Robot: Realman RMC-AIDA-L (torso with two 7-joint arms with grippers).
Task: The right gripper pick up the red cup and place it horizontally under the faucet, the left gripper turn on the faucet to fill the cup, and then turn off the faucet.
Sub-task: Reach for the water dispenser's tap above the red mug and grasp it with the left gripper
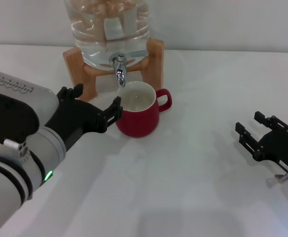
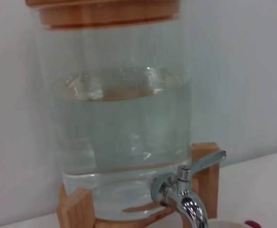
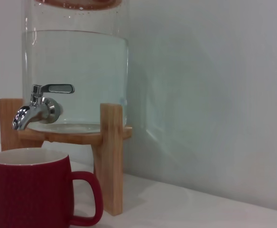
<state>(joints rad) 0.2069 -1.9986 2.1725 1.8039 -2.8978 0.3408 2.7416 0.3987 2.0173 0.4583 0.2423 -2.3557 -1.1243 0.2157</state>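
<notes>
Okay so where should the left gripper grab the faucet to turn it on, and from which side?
Probably the lever handle, not the spout. It sticks out sideways from the top of the faucet, toward the robot's right, a flat bar with clear space around it. The left gripper, open beside the red cup, would come from the front, above the cup's rim, straddling the lever.

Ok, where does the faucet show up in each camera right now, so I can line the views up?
Head view: faucet at top centre, spout directly over the red cup.
Left wrist view: faucet at the bottom edge, right of centre.
Right wrist view: faucet at mid-left, above the cup.
Shared landmark: the wooden stand.
</notes>
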